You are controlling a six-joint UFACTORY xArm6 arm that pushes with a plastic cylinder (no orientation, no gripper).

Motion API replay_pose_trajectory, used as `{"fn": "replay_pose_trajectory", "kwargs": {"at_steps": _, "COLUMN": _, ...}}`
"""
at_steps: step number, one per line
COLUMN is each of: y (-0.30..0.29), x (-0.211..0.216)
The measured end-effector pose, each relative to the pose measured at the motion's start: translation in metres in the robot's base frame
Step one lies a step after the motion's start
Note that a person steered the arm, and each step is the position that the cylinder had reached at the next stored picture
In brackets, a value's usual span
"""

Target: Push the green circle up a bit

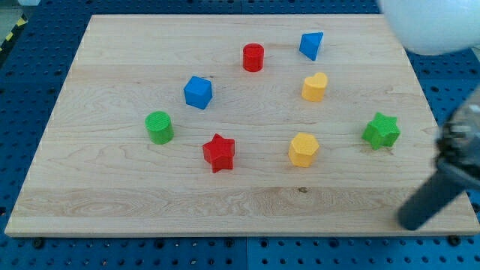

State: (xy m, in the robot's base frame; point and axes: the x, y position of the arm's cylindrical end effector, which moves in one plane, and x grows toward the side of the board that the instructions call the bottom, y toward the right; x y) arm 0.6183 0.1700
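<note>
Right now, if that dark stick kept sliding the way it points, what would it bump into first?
My tip sits at the board's lower right edge, pointing down-left. Nothing lies that way; all blocks, including the green circle, sit higher. Depth is uncertain.

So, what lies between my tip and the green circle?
In the camera view, the yellow block and red star lie between my tip and green circle.

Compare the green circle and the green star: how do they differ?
Shape: the green circle is a round cylinder; the green star has points. Place: the green circle sits at the view's left, the green star at the view's right, nearer my tip. Both are green, at a similar height in the view.
</note>
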Motion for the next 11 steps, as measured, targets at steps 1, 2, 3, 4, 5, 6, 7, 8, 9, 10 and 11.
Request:
{"fn": "replay_pose_trajectory", "kwargs": {"at_steps": 1, "y": -0.096, "x": 0.000}}
{"fn": "replay_pose_trajectory", "kwargs": {"at_steps": 2, "y": -0.196, "x": -0.004}}
{"fn": "replay_pose_trajectory", "kwargs": {"at_steps": 3, "y": -0.280, "x": -0.034}}
{"fn": "replay_pose_trajectory", "kwargs": {"at_steps": 4, "y": -0.326, "x": -0.072}}
{"fn": "replay_pose_trajectory", "kwargs": {"at_steps": 5, "y": -0.326, "x": -0.075}}
{"fn": "replay_pose_trajectory", "kwargs": {"at_steps": 6, "y": -0.326, "x": -0.117}}
{"fn": "replay_pose_trajectory", "kwargs": {"at_steps": 7, "y": -0.326, "x": -0.118}}
{"fn": "replay_pose_trajectory", "kwargs": {"at_steps": 8, "y": -0.325, "x": -0.118}}
{"fn": "replay_pose_trajectory", "kwargs": {"at_steps": 9, "y": -0.313, "x": -0.122}}
{"fn": "replay_pose_trajectory", "kwargs": {"at_steps": 10, "y": -0.299, "x": -0.123}}
{"fn": "replay_pose_trajectory", "kwargs": {"at_steps": 11, "y": -0.305, "x": -0.139}}
